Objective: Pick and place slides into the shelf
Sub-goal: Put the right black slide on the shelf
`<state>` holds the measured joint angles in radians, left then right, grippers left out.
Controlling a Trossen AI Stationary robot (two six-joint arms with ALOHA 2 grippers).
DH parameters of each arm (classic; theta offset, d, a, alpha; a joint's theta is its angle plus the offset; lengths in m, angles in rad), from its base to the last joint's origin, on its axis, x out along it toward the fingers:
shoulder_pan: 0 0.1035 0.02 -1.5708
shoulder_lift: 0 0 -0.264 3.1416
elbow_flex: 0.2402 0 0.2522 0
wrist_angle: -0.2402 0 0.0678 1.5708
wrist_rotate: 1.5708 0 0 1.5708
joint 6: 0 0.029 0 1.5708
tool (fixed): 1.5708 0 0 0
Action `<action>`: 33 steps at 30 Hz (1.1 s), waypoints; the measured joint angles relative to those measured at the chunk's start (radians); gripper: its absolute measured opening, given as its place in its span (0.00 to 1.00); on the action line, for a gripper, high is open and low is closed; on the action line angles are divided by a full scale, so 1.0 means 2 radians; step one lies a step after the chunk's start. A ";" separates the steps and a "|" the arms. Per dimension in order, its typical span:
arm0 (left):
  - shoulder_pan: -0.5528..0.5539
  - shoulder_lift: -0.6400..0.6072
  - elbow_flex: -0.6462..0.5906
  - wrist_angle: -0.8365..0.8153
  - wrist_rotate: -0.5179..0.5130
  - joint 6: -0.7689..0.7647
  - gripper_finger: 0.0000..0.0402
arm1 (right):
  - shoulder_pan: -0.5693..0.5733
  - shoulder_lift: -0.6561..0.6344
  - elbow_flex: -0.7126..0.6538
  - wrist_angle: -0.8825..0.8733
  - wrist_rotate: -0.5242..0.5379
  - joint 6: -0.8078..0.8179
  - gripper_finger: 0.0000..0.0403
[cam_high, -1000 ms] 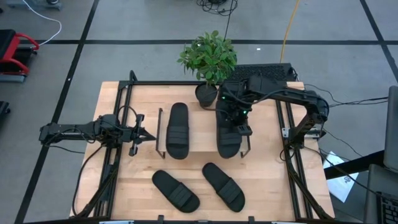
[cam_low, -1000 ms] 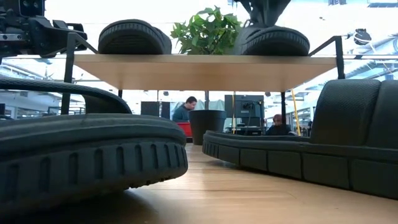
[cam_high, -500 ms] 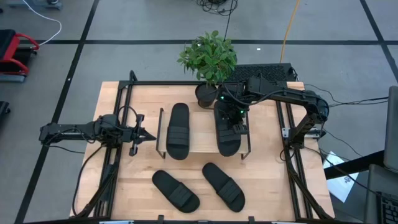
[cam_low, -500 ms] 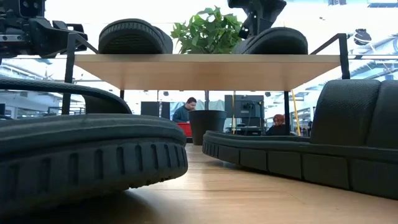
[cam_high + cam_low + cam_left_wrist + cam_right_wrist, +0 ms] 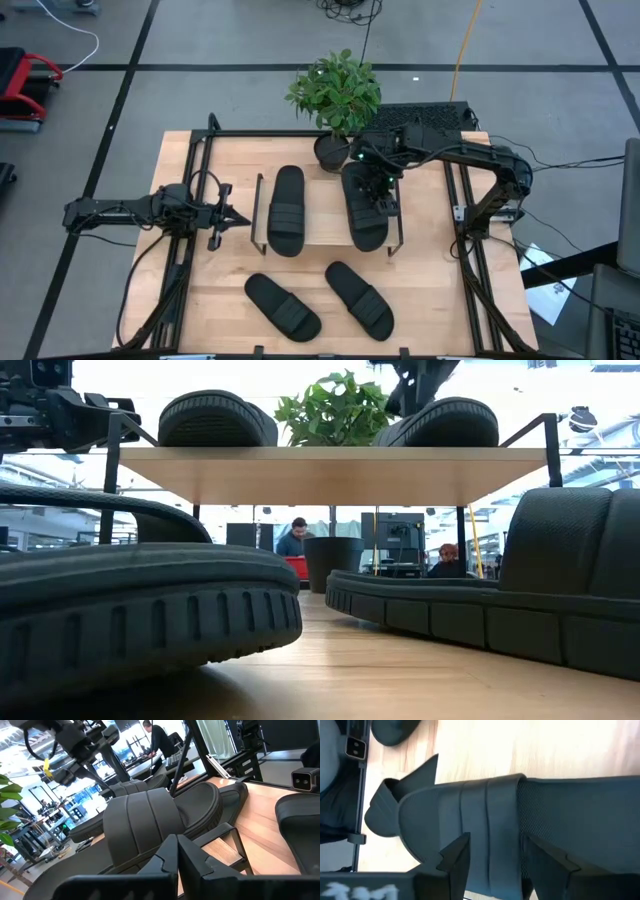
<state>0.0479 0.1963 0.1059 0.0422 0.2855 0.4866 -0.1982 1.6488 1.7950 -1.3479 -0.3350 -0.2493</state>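
Observation:
Two black slides lie sole down on the shelf's wood top board (image 5: pixel 325 215): the left one (image 5: pixel 286 210) and the right one (image 5: pixel 366 212). Two more slides (image 5: pixel 283 306) (image 5: pixel 359 299) lie on the table near its front edge. My right gripper (image 5: pixel 492 845) hovers open just above the right slide on the shelf. Its fingers stand on either side of the ribbed strap (image 5: pixel 487 815) and are clear of it in the low view (image 5: pixel 415 390). My left gripper (image 5: pixel 236 217) waits shut, left of the shelf, pointing at the left slide (image 5: pixel 145 815).
A potted plant (image 5: pixel 335 95) stands at the shelf's far edge, close to my right arm. Black frame rails (image 5: pixel 185 200) (image 5: pixel 462 200) run along both sides of the table. In the low view, people (image 5: pixel 295 538) show in the room beyond the table.
My right gripper has opened and let go of the right slide on the shelf top. It has then drawn a little toward the far edge. The slide stays lying on the board.

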 joint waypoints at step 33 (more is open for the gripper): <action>0.000 0.000 0.000 -0.001 -0.017 -0.007 0.06 | 0.163 -0.058 -0.088 -0.071 0.219 0.235 0.00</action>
<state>0.0479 0.1963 0.1059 0.0410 0.2516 0.4721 0.1279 1.5322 1.6193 -1.4906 0.1021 0.2215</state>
